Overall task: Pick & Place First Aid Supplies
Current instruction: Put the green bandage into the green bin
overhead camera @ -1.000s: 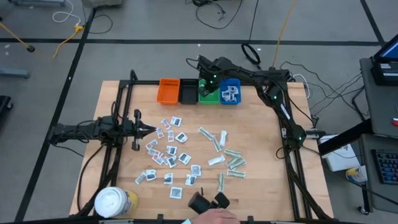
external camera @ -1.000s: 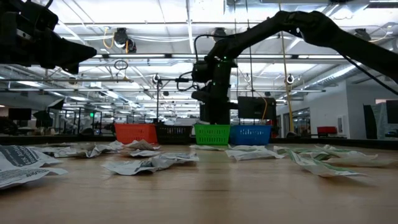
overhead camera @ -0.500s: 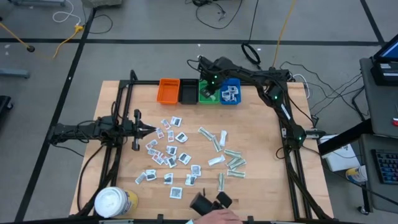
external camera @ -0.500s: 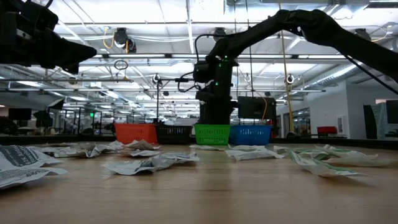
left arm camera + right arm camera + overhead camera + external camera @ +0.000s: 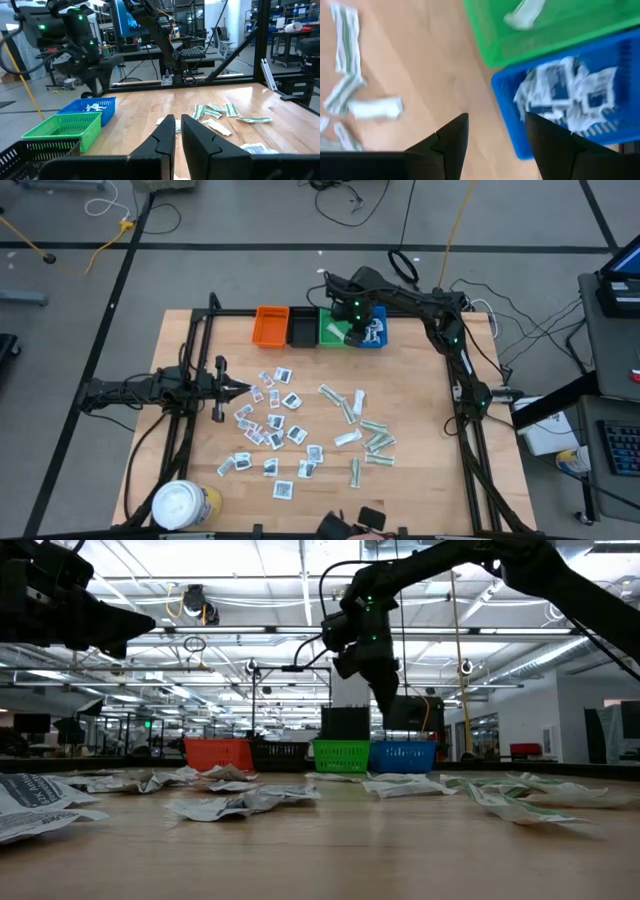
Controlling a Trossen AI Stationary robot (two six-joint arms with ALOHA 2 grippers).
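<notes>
- Our right claw (image 5: 495, 137) stands part open with nothing between its fingers, which fits a packet just let go into a bin.
- Directly beneath and just ahead of that claw we see the blue bin (image 5: 600, 85), which already holds a heap of white sachets with blue print (image 5: 565, 92); touching its side is the green bin (image 5: 540, 35), where one pale strip wrapper (image 5: 522, 17) lies. We take it that the bins sort the supplies by kind.
- Beyond the green bin, on the side away from the claw, stand the black bin (image 5: 303, 328) and the orange bin (image 5: 271, 326), all four in one row at the far edge of the desk (image 5: 430, 450).
- The right arm reaches across from its base to that row, its wrist lifted clear above the bins in the low view, claw (image 5: 385, 690) pointing down.
- Further out on the desk, toward the near edge from the right claw, the unsorted supplies lie scattered: green-white strip wrappers (image 5: 375, 438) nearer the right arm, white squarish sachets (image 5: 272, 430) nearer the left.
- Our left claw (image 5: 243, 388) is almost shut and empty, held level, high above the desk by the sachets, its arm stretched straight in from the desk's left edge, waiting.
- A yellow tub with a white lid (image 5: 183, 506) stands on the near left corner, well apart from both claws.
</notes>
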